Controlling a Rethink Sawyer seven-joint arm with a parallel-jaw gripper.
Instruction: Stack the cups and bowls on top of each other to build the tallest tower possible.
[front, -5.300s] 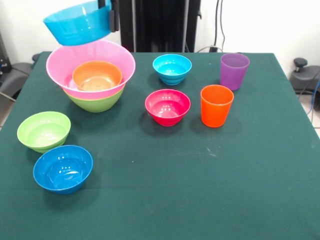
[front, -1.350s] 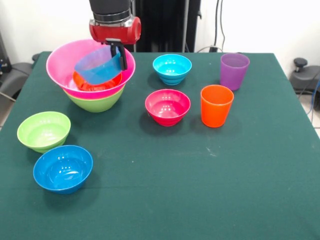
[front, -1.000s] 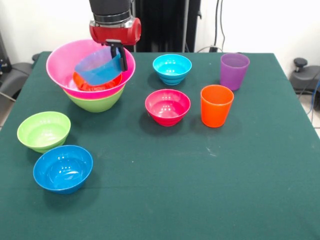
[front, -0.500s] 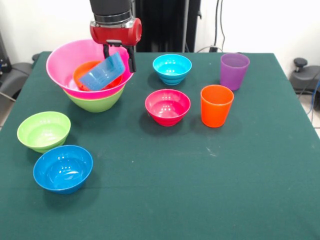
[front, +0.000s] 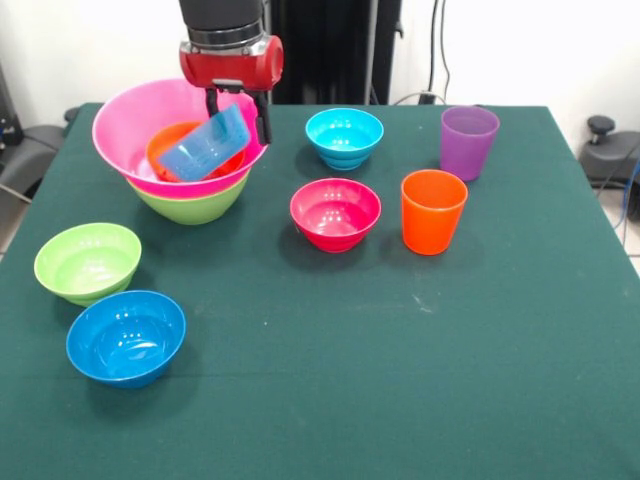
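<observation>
The gripper (front: 240, 112) hangs over the tower (front: 185, 160) at the table's (front: 420, 380) far left part; its fingers stand parted on either side of the raised rim of a light blue bowl (front: 205, 147), with a gap visible, so the claw reads as released and holds nothing. That blue bowl lies tipped on its side inside the huge pink bowl (front: 125, 120), resting against the orange bowl (front: 170, 140) nested there, and the pink bowl sits in the large lime green bowl (front: 195, 207) at the base. The main risk is that the blue bowl stays canted: it is not seated flat in the orange bowl, so any piece placed on it is likely to slide or jam at an angle and limit tower height. A second risk is contact on retreat: one finger appears close to the blue rim and the pink wall, so a sideways withdrawal could drag the bowl or shift the whole pile; a straight vertical lift appears safer. The remaining pieces stand apart from the tower: the cyan bowl (front: 344, 137), the magenta-red bowl (front: 335, 213), the orange cup (front: 433, 211), the purple cup (front: 469, 141), the small lime green bowl (front: 87, 262) and the dark blue bowl (front: 126, 337). Glossy plastic is likely to slip under a light pinch.
</observation>
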